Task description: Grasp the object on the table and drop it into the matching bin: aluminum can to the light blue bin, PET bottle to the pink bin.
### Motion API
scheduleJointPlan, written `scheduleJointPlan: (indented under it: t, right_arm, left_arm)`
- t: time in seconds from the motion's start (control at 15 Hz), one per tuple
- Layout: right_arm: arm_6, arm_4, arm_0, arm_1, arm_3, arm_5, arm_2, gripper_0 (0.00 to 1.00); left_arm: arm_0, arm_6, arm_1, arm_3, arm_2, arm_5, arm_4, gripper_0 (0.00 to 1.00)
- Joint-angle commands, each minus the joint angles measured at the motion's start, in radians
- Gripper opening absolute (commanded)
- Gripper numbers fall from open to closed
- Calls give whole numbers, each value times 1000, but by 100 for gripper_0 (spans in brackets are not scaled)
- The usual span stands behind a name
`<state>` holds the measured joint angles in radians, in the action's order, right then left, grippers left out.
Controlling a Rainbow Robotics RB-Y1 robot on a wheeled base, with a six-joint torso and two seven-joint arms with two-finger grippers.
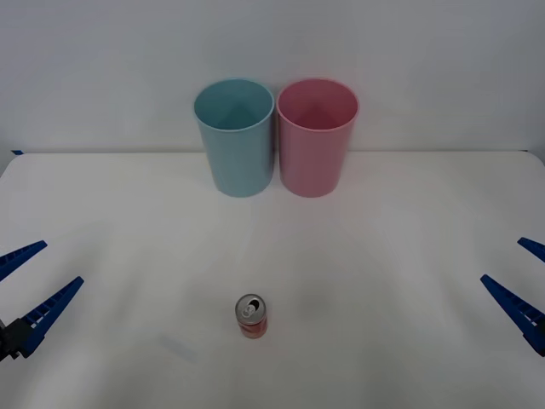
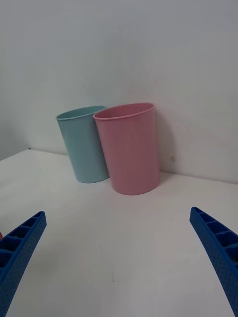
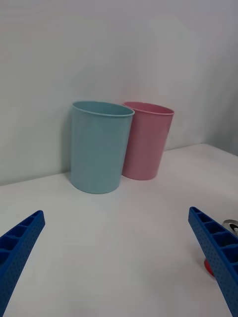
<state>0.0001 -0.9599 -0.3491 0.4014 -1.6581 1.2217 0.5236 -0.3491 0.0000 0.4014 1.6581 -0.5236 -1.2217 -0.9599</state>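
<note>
Small red aluminium drink can (image 1: 252, 317), silver top and pull tab, upright on wide white surface (image 1: 383, 256), near front centre, well apart from bins. Tall light blue plastic bin (image 1: 235, 136) and tall pink plastic bin (image 1: 316, 136) side by side at rear, touching or nearly. Left gripper (image 1: 24, 288) low at left edge, fingers apart, empty. Right gripper (image 1: 521, 277) at right edge, partly cut off, fingers apart. Left wrist view: can (image 3: 225, 247) mostly hidden behind finger.

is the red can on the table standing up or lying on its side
Standing upright. In the front view the aluminum can shows its round silver top and pull tab facing up, its red side below, resting on the table.
</note>
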Motion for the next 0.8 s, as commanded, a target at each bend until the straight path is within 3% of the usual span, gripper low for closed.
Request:
scheduleJointPlan:
  t: [0.07, 0.47, 0.8]
  right_arm:
    - [-2, -2, 9, -7, -2, 9, -4, 100]
    - [12, 0, 2, 20, -14, 9, -36, 100]
    - [87, 7, -1, 77, 40, 36, -120, 100]
  left_arm:
    - [0, 0, 0, 0, 0, 0, 0, 100]
    - [0, 0, 0, 0, 0, 0, 0, 100]
    - [0, 0, 0, 0, 0, 0, 0, 100]
